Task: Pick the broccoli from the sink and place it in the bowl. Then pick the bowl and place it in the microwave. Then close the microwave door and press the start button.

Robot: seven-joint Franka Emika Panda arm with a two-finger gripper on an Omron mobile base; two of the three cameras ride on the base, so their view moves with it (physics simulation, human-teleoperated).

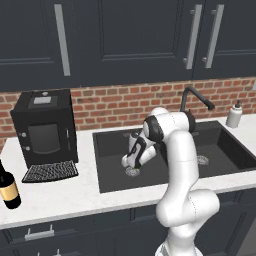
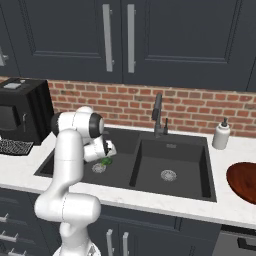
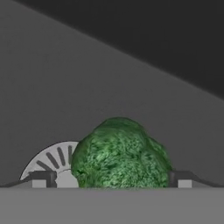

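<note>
The bench carries the dark double-basin sink, and the job at hand is the first pick: lifting the broccoli out of the basin nearer the bench's left end, where it lies on the floor right beside the round metal drain. The reddish-brown bowl waits at the bench's right edge, just to the right of the sink, so a secure hold matters for the long carry. The claw is down in that basin with its jaws spread wide, one fingertip on either side of the broccoli, nothing gripped yet. To do this well, sink the tips a little lower so they bracket the lumpy body at its widest part, not the crown, then close evenly; the piece is rounded and could squirt out if pinched high. From the base views the hand hides most of the broccoli, so whether the tips already touch the basin floor is hard to tell. Lift straight up, clear of the basin wall, before swinging right.
</note>
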